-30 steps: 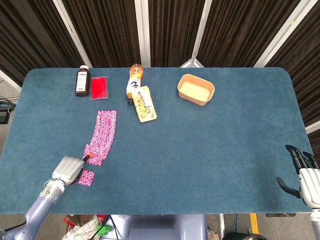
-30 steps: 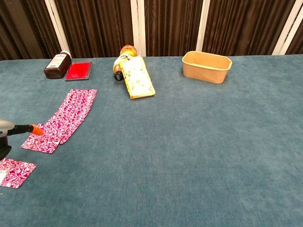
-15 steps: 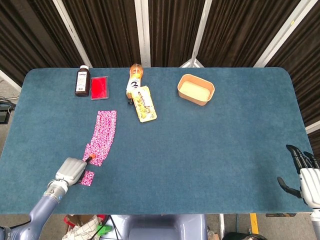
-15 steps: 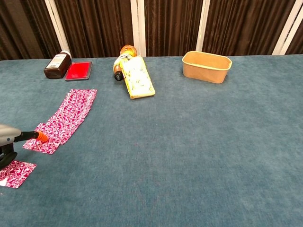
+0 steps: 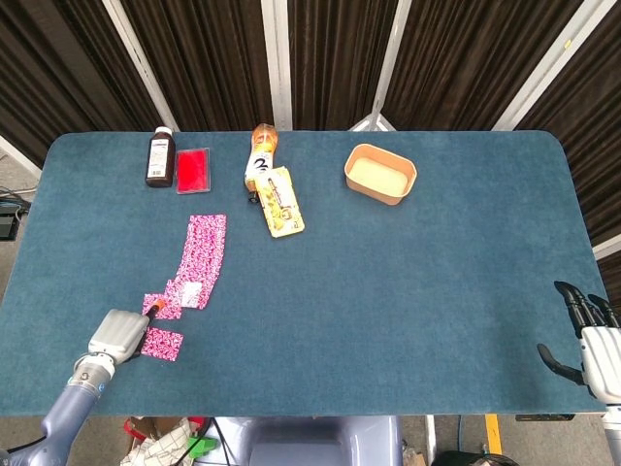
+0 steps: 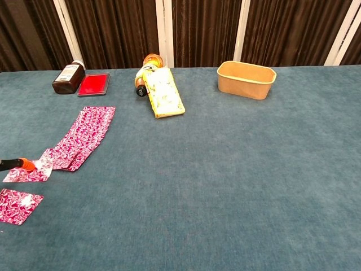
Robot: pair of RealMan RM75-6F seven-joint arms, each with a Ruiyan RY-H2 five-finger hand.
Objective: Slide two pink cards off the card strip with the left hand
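**Second pink card nearly clear of the strip**

The left hand (image 5: 118, 335) sits at the near-left edge of the table (image 5: 408, 272), most fingers folded under, one orange-tipped fingertip (image 6: 25, 164) stretched forward and pressing flat on a pink card (image 6: 27, 173). It grips nothing; pressing down lets the card drag along the cloth rather than needing to be lifted. That card lies just left of the near end of the card strip (image 5: 202, 254), and whether it still touches the strip's end card is hard to tell. The first pink card (image 5: 162, 344) lies alone, nearer the table edge, just beside the hand. By my reading the task is close to done, needing only a short further pull leftward.

The right hand (image 5: 590, 335) waits at the near-right corner, fingers apart and empty, well away from the work.

At the far side stand a brown bottle (image 5: 160, 156) with a red case (image 5: 193, 170) beside it, an orange bottle (image 5: 261, 155) lying touching a yellow packet (image 5: 280, 201), and a tan bowl (image 5: 380, 174). None of them is near the cards, so nothing blocks the sliding path.
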